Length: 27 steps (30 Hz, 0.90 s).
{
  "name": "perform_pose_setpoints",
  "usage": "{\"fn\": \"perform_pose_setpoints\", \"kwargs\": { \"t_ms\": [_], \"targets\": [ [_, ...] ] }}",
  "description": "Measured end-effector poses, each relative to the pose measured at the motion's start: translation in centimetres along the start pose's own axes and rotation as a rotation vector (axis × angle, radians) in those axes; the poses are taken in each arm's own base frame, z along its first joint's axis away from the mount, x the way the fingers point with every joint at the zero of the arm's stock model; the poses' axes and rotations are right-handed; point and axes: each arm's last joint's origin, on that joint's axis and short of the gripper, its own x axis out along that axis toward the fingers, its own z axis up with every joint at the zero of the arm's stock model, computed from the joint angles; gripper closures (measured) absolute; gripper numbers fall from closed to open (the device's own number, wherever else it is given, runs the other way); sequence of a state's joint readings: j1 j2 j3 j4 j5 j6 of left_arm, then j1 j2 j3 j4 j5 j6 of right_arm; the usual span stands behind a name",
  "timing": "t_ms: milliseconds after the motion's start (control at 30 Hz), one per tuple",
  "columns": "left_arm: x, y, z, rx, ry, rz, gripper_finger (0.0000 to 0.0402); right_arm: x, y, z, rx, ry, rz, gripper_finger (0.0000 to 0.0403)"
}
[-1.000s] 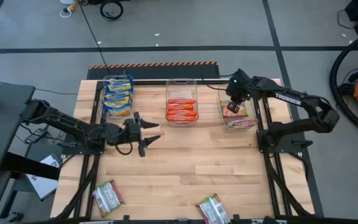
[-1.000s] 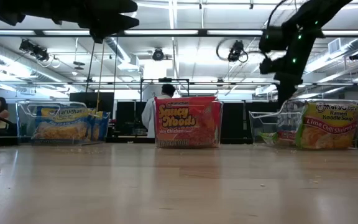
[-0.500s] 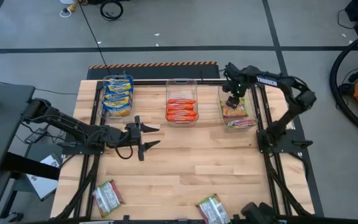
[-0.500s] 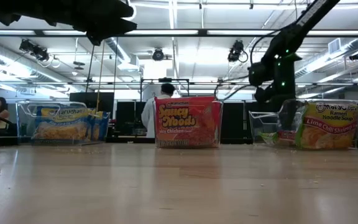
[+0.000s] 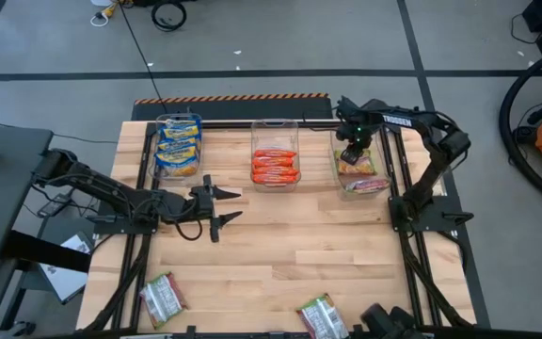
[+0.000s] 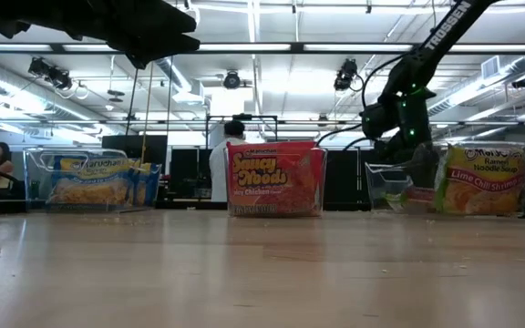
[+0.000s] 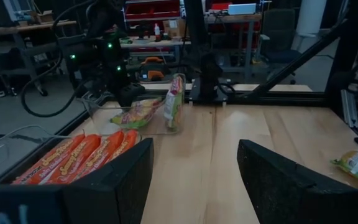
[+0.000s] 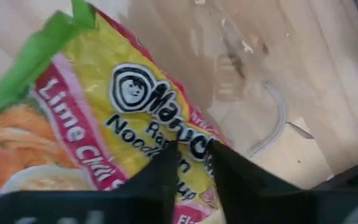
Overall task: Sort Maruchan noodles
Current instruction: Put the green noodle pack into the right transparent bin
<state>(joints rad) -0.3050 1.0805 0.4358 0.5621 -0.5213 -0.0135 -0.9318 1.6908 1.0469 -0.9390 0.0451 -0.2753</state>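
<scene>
Right gripper (image 5: 350, 155) is down inside the rightmost clear bin (image 5: 339, 174) at the table's far right, directly over the lime chili shrimp packets (image 5: 356, 168); right wrist view shows its two dark fingers (image 8: 166, 177) nearly together, tips against a packet face (image 8: 92, 118), but I can't tell if anything is pinched between them. One more packet of that flavor (image 6: 479, 179) stands upright against the bin's near wall in the low view. Left gripper (image 5: 222, 205) hovers over the table's left-middle, near the bins but apart from them, jaws spread wide and nothing between them; left wrist view confirms the gap between the fingers (image 7: 114, 180). Yellow-and-blue packets (image 5: 179, 146) sit in the left bin (image 5: 157, 127), orange-red packets (image 5: 275, 166) in the middle bin (image 5: 275, 125). Two unsorted silvery-green packets lie loose at the near edge of the table: one near-left (image 5: 164, 297), one near-centre (image 5: 322, 316). A person (image 6: 221, 169) stands in the room behind the middle bin.
</scene>
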Motion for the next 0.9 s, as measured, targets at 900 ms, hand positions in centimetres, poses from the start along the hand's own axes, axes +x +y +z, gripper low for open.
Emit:
{"fn": "perform_pose_setpoints", "kwargs": {
  "t_ms": [900],
  "targets": [
    [1.5,1.1,-0.2,-0.031,-0.036,0.067,0.0166,-10.4,9.0,-9.4,-0.053,-0.416,0.03,0.0401]
  ]
}}
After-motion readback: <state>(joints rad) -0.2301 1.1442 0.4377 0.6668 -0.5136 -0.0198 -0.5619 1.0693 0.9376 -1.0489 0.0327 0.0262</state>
